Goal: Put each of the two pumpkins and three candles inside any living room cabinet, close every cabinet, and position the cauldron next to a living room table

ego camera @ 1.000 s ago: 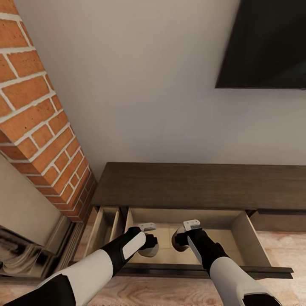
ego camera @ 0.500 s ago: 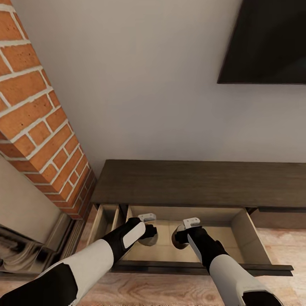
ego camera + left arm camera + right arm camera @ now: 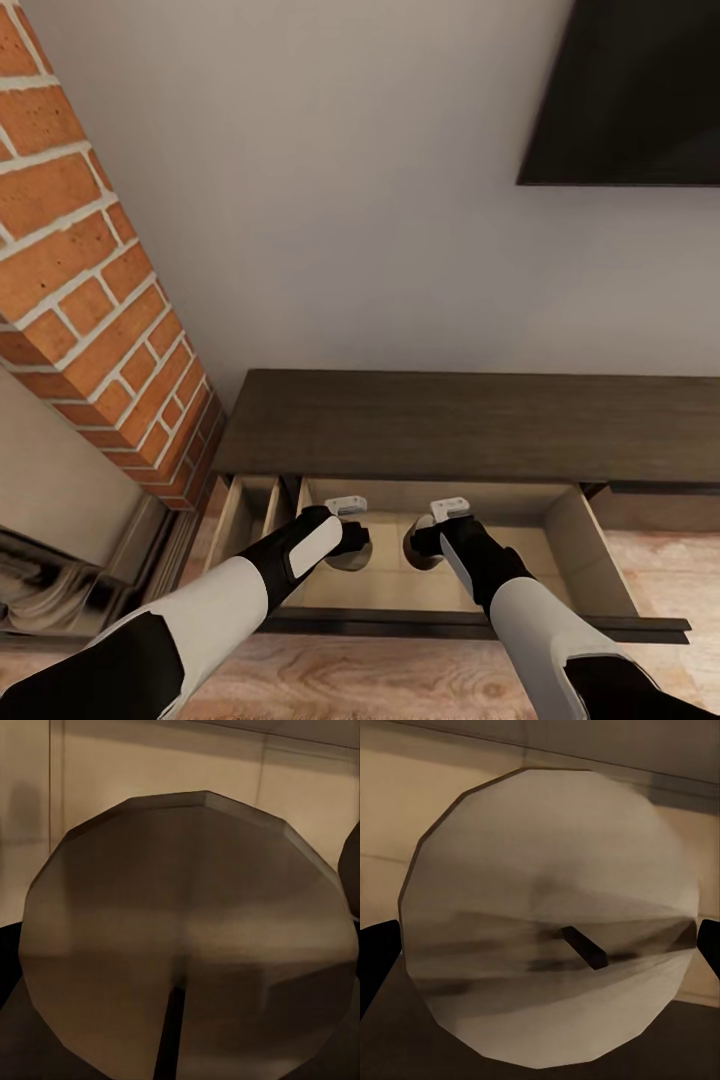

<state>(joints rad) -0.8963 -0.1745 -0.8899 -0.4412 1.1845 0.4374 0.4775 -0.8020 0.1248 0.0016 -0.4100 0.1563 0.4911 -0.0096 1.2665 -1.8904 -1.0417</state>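
I have both grippers low in the open cabinet (image 3: 420,425) drawer, left (image 3: 352,552) and right (image 3: 420,548), each clamped around a candle. Left candle (image 3: 187,945) looks tan and shadowed; right candle (image 3: 551,922) paler, dark wick showing.

We see two arms in white shells with black joints and black wrists; a small pale-grey block sits behind each tool.

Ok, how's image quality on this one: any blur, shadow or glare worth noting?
Head view: sharp and evenly lit, no glare; the cabinet drawer interior is shaded. Left wrist view: the candle is close, dim and soft. Right wrist view: its candle is brighter, streaked with smeared shadows.
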